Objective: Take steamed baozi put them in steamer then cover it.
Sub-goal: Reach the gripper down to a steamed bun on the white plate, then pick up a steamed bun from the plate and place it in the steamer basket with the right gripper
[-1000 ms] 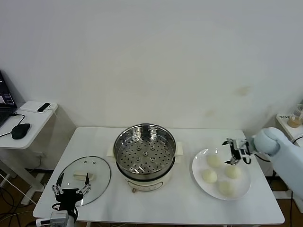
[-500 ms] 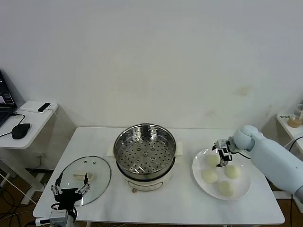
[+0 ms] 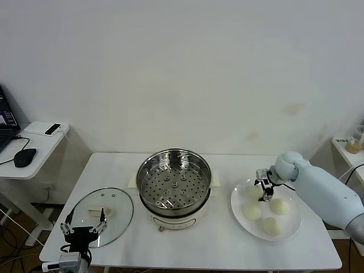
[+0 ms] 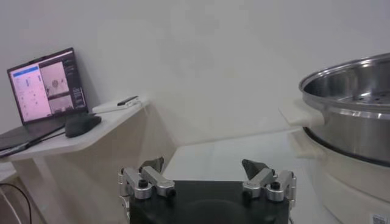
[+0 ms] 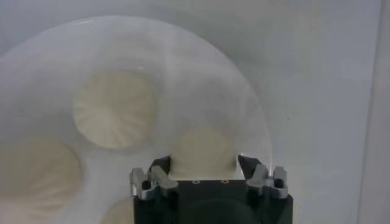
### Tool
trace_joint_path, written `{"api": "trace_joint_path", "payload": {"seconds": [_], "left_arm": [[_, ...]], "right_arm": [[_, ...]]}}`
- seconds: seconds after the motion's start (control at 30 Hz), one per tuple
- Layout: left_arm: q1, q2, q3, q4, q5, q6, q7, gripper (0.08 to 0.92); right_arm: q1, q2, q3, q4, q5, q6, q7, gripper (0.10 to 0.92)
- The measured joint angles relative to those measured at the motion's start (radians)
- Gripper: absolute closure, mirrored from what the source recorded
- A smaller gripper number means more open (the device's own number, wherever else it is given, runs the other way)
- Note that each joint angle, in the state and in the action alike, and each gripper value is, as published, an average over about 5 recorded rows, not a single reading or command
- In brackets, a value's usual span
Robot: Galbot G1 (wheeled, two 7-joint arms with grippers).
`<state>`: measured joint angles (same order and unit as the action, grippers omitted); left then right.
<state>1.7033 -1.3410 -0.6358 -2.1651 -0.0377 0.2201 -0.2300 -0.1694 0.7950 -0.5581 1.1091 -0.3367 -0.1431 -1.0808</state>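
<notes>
The steel steamer point(image 3: 173, 187) stands open at the table's middle, its perforated tray bare; its rim shows in the left wrist view point(image 4: 353, 103). Four baozi lie on a white plate point(image 3: 239, 219): far left point(image 3: 254, 193), near left point(image 3: 251, 211), right point(image 3: 279, 206), front point(image 3: 271, 226). My right gripper point(image 3: 265, 190) hangs over the far left baozi point(image 5: 204, 149), open, with a finger on either side of it point(image 5: 204, 164). The glass cover point(image 3: 116, 207) lies flat at the left. My left gripper point(image 3: 84, 228) is open and empty point(image 4: 204, 167) at the cover's near edge.
A side desk point(image 3: 34, 142) with a mouse and a laptop point(image 4: 46, 85) stands to the left of the table. Other baozi point(image 5: 116, 109) and the plate rim point(image 5: 244, 109) show in the right wrist view. A small shelf point(image 3: 350, 145) is at far right.
My right gripper has come down over the far left baozi. The left arm has not moved.
</notes>
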Motion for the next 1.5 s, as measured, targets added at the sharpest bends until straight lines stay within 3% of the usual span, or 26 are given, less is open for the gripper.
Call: {"api": "trace_joint_path", "payload": {"seconds": [0.43,0.87,1.23,1.5], "left_arm": [[-0.003,0.007,-0.001,-0.004,-0.001,0.011,-0.003,0.177],[0.0,0.034,-0.002,-0.003,-0.022,0.017,-0.002,0.177],[0.012,0.057,-0.026,-0.022,-0.049,0.017,0.005,0.177],[0.013,0.062,-0.046,-0.039,-0.058,0.02,0.007,0.177]], "right_arm": [[0.066,-0.056,-0.055,0.056,0.059,0.007,-0.024,0.462],[0.32,-0.097,-0.184,0.166,0.257,-0.009,-0.026,0.457],[0.618,0.026,-0.378,0.214,0.454,0.003,0.017,0.457],[0.716,0.187,-0.507,0.192,0.52,0.047,0.062,0.457]]}}
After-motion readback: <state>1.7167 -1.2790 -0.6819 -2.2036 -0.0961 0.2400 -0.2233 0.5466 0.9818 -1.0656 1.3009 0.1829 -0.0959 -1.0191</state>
